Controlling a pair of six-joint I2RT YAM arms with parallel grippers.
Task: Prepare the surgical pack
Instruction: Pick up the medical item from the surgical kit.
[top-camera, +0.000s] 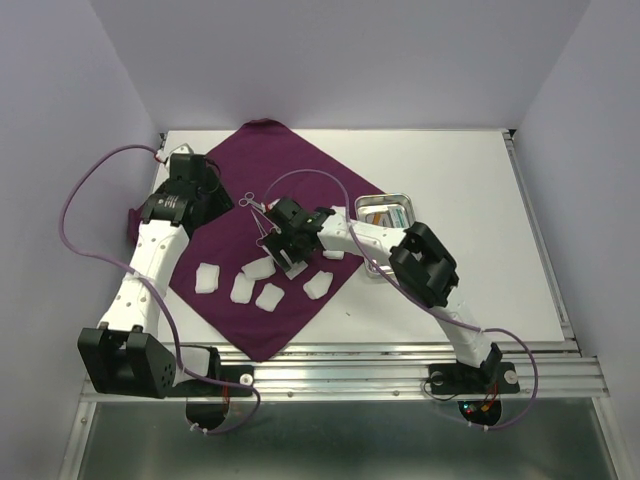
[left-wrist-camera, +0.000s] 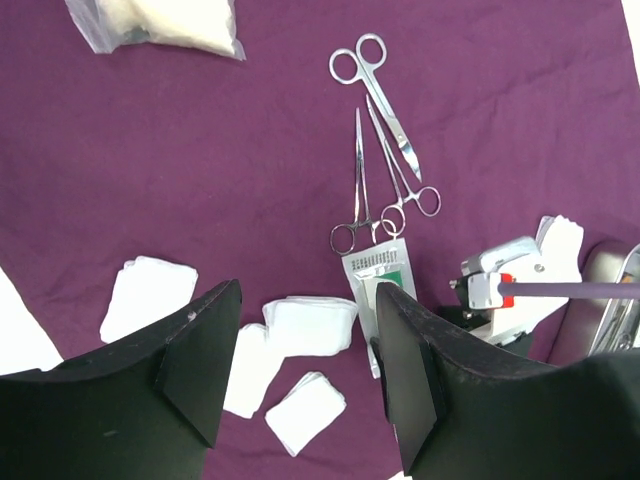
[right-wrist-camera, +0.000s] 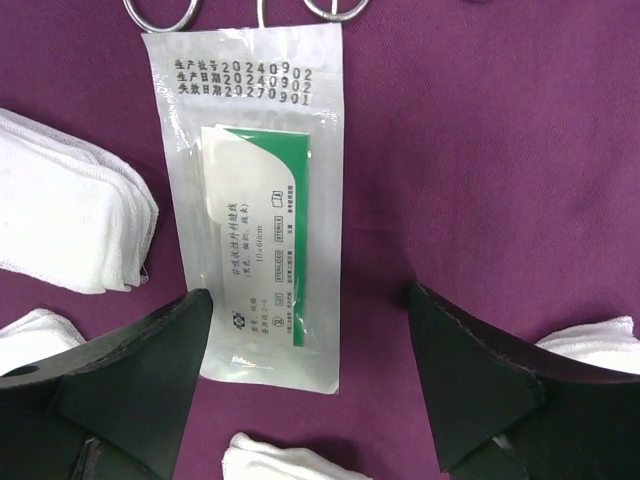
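Directly between the right fingers (right-wrist-camera: 130, 380), which stand wide apart and hold nothing, lies a sealed packet (right-wrist-camera: 250, 210), flat on the purple cloth (right-wrist-camera: 480, 150). It does not sit midway in the gap. In the right wrist view it lies closer to the finger on the left side, and its near edge runs partly beneath that fingertip. Its long axis runs straight ahead of the fingers, crossing the line on which they close. The end with 3 rows of printed dates points away from the wrist, toward the ring handles of the forceps (left-wrist-camera: 358, 190) just beyond it. A closing pinch would probably meet the packet across its short width, after a small shift toward that side.

Gauze pads (right-wrist-camera: 70, 215) lie on either side, outside the fingers, and 1 more lies behind the packet's near end. The scissors (left-wrist-camera: 385, 110) lie further ahead, past the forceps.

The left fingers (left-wrist-camera: 190, 360) are also apart and empty. They hang higher and further back, so the right arm is clearly the nearer one. The steel tray (top-camera: 385, 210) sits partly on the cloth, over its right corner.
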